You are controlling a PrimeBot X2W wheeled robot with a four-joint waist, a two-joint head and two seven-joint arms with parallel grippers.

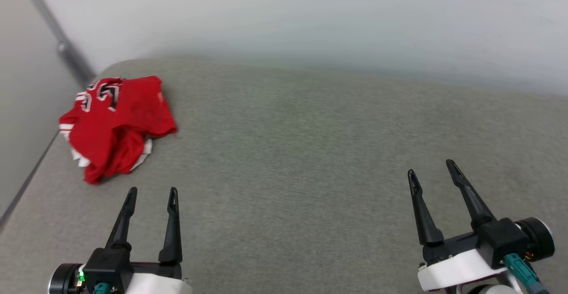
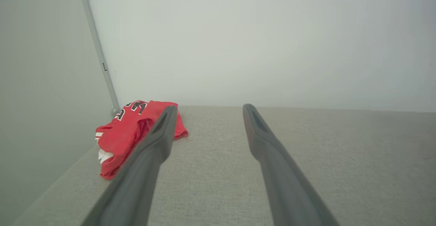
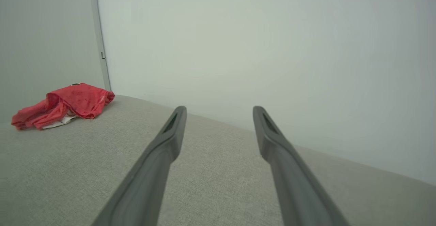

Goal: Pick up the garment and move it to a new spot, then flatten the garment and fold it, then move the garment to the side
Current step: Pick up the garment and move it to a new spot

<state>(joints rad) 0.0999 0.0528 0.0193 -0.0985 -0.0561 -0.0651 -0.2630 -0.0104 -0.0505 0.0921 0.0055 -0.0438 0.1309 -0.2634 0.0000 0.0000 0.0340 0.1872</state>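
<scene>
shirt: your red shirt (image 1: 117, 125) lies in a crumpled heap at the far left of the grey cloth surface (image 1: 310, 174), close to the corner where the side wall (image 1: 22, 107) meets the back wall (image 1: 310, 14).
shirt detail: black print with white edges faces up at its far end. striped white trim shows at its left edge, and a bit of white cloth peeks out under its near side.
shirt contact: it rests on the surface alone, with neither gripper touching it.
left gripper: your left gripper (image 1: 152, 190) sits at the lower left of the head view. its two dark fingers are spread apart with nothing between them.
left gripper to shirt: the shirt lies ahead of it and a little to its left, near but apart. in the left wrist view one finger (image 2: 160, 134) overlaps the shirt's right side, but the head view shows bare surface between them.
right gripper: your right gripper (image 1: 431, 167) sits at the lower right of the head view. its fingers are also spread wide and hold nothing.
right gripper to shirt: they are well apart. in the right wrist view the shirt is a low red mound at the far left.
corner: a grey strip (image 1: 57, 37) runs down where the two walls meet, just behind the shirt.
</scene>
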